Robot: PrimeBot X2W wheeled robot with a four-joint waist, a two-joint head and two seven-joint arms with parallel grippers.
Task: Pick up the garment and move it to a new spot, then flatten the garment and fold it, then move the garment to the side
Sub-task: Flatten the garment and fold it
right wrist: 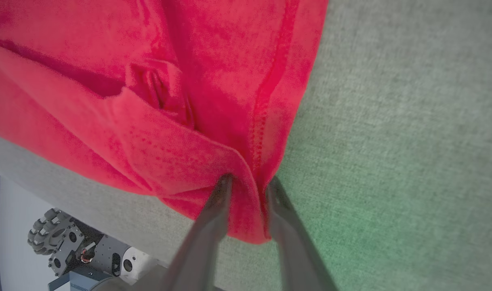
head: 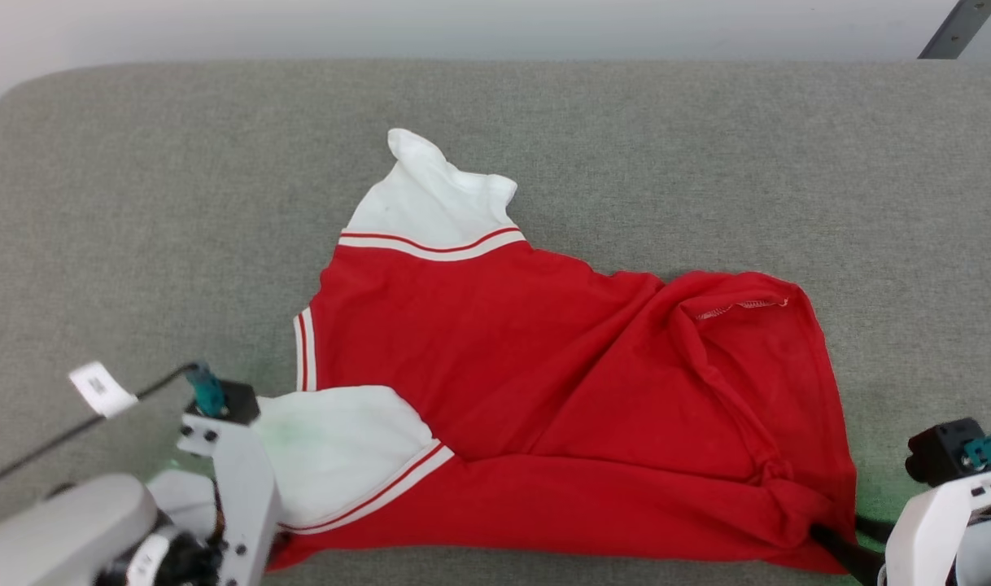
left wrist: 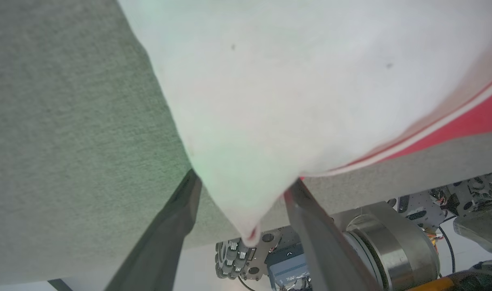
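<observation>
Head view: the garment (head: 544,391) lies on the grey cushion (head: 137,203), long axis across my front. Left wrist view: my left gripper (left wrist: 242,180) stands spread, the white sleeve corner loose between its fingers. Right wrist view: my right gripper (right wrist: 250,179) flanks the red hem corner, fingers part-spread; whether they grip it I cannot tell.

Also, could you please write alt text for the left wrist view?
The white sleeve corner of a red jersey hangs past the edge of a grey table, between the two dark fingers of the open left end effector. The robot's wheeled base shows below.
</observation>
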